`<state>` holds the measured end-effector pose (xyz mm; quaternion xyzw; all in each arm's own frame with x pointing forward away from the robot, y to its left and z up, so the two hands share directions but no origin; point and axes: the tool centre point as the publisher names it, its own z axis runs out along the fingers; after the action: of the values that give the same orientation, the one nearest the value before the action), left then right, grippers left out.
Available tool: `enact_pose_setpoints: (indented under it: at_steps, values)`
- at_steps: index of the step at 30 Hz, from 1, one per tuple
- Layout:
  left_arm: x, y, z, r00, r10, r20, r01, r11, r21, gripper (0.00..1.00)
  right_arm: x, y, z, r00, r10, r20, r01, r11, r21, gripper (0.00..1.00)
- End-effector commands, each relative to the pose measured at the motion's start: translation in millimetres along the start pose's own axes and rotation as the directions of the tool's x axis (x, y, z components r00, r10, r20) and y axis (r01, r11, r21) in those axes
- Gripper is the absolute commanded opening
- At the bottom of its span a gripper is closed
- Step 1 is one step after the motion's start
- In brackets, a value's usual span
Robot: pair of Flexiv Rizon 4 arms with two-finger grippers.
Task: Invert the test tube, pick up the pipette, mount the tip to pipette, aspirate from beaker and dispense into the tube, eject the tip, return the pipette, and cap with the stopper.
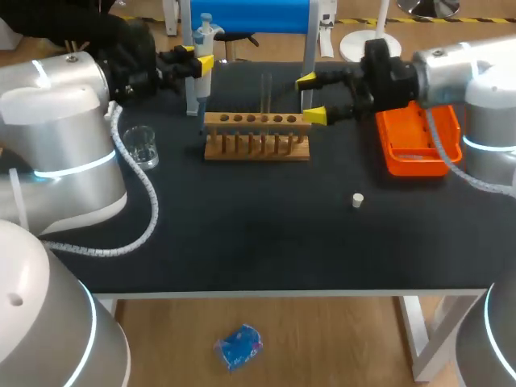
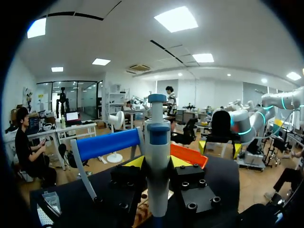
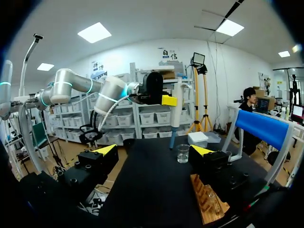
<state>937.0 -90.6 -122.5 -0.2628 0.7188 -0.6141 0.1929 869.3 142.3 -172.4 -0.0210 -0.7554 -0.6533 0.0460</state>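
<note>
The black counter (image 1: 258,234) carried an orange tray (image 1: 411,157) and a wooden rack (image 1: 256,135). The left hand (image 1: 196,60) gripped the pipette (image 1: 206,34) upright at the rack's left end; the right hand (image 1: 311,97) hung open at its right end. A beaker (image 1: 142,145) stood further left, and a stopper (image 1: 357,200) lay in front.

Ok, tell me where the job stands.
Done: the test tube stands in the rack. In hand: the pipette, held by the left gripper near the rack's end; whether a tip is mounted, I cannot tell. Left: drawing from the beaker, dispensing, ejecting, returning, capping. The stopper lies loose on the table.
</note>
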Motion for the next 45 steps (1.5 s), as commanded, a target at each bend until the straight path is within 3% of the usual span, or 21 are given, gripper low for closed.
enact_pose_setpoints:
  at_steps: [1,7,12,31,33,37,45]
  values:
    - [-12.0,-9.8,25,0.995,-0.02,0.101,0.024,0.999,-0.036,0.0,3,5,-21,0.988,0.01,0.156,-0.014,1.0,0.019,1.0]
    - [-30.9,-12.0,38,0.983,-0.042,0.176,0.059,0.994,-0.094,0.0,-16,3,-36,0.967,0.053,0.248,-0.07,0.996,0.06,1.0]
    - [-41.7,-12.2,44,0.966,-0.101,0.238,0.123,0.989,-0.079,0.0,-36,7,-42,0.941,0.051,0.335,-0.087,0.992,0.095,1.0]
    - [-42.5,-12.3,44,0.965,-0.1,0.241,0.123,0.989,-0.083,0.0,-39,9,-42,0.941,0.049,0.334,-0.085,0.992,0.095,1.0]
    - [-49.2,-5.0,52,0.956,-0.079,0.283,0.121,0.984,-0.133,0.0,-43,8,-39,0.936,0.049,0.348,-0.094,0.989,0.113,1.0]
    - [-67.6,4.7,64,0.941,-0.105,0.321,0.162,0.975,-0.155,0.0,-60,11,-32,0.912,0.02,0.41,-0.11,0.974,0.198,1.0]
    - [-98.4,14.3,82,0.913,-0.102,0.394,0.182,0.968,-0.171,0.0,-87,15,-24,0.894,0.005,0.448,-0.129,0.96,0.247,1.0]
